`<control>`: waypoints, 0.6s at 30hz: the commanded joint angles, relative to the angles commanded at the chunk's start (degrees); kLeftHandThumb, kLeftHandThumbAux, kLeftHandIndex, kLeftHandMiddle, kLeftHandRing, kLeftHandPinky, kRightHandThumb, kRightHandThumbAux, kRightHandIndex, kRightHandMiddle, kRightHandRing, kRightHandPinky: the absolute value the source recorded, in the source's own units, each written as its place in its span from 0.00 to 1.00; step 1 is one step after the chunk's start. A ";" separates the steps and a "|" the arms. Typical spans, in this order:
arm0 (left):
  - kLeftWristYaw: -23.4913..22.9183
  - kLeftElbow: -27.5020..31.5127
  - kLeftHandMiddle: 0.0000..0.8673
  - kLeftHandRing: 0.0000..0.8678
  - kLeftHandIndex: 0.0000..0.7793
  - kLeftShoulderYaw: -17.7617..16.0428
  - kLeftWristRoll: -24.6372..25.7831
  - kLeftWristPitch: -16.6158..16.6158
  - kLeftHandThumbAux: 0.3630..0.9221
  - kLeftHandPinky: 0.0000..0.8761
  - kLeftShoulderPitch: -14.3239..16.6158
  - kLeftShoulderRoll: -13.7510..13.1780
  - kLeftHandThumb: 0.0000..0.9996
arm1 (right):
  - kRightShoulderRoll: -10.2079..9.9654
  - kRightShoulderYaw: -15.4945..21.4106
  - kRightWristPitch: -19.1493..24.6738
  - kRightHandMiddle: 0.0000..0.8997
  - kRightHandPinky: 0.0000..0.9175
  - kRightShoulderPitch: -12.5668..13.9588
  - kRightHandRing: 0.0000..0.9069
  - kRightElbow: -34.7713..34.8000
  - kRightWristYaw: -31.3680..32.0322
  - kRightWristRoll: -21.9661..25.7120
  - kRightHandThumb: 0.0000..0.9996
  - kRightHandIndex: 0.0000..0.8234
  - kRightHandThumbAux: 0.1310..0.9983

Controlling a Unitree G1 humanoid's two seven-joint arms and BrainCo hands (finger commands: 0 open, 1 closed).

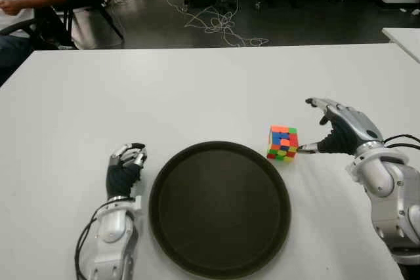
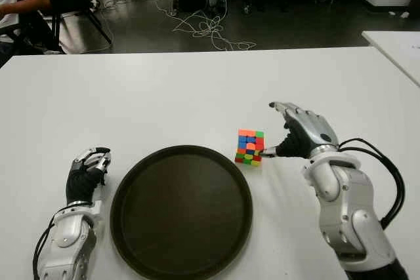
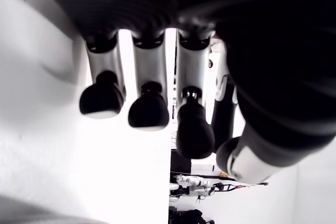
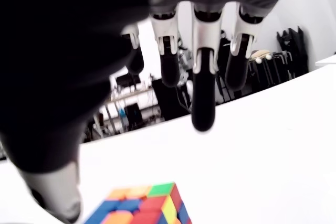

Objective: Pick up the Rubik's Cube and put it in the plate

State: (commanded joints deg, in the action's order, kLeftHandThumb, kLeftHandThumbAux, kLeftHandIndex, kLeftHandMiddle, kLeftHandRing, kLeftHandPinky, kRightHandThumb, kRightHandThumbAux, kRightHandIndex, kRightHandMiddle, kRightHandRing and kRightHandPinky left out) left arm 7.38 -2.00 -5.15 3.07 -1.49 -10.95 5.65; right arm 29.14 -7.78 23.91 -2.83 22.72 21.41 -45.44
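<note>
My right hand (image 1: 328, 132) sits just to the right of the multicoloured Rubik's Cube (image 1: 283, 143), fingers spread and holding nothing, the thumb tip at or almost at the cube's lower right edge. The cube stands on the white table (image 1: 197, 90), just outside the upper right rim of the round dark plate (image 1: 220, 208). To grip well, I should bring the long fingers over the cube's far side, opposite the thumb, and close evenly so it doesn't skid or twist. My left hand (image 1: 125, 165) shows left of the plate, fingers loosely curled, empty.
</note>
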 joint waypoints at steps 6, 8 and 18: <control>-0.47 0.06 0.91 0.94 0.57 -0.04 0.43 0.16 0.61 0.93 -0.06 -0.01 0.71 | -1.23 0.29 0.31 0.16 0.16 -1.08 0.18 0.13 0.90 1.64 0.00 0.12 0.77; -0.51 -0.03 0.91 0.94 0.57 -0.07 0.50 0.04 0.61 0.93 -0.04 -0.01 0.71 | -2.05 0.11 0.99 0.16 0.21 -1.52 0.18 0.37 0.97 1.70 0.00 0.11 0.80; -0.49 -1.16 0.91 0.94 0.57 -0.35 0.62 -1.08 0.61 0.93 0.22 -0.05 0.71 | -3.37 -0.50 1.81 0.15 0.23 -2.96 0.20 -0.22 1.37 1.57 0.00 0.08 0.80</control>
State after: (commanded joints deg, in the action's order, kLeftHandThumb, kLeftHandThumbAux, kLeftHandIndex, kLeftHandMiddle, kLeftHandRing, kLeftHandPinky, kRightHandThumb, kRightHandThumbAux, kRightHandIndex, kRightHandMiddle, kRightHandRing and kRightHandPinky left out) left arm 6.89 -3.16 -5.50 3.69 -2.57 -10.74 5.60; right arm 25.77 -8.28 25.72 -5.79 22.50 22.78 -43.87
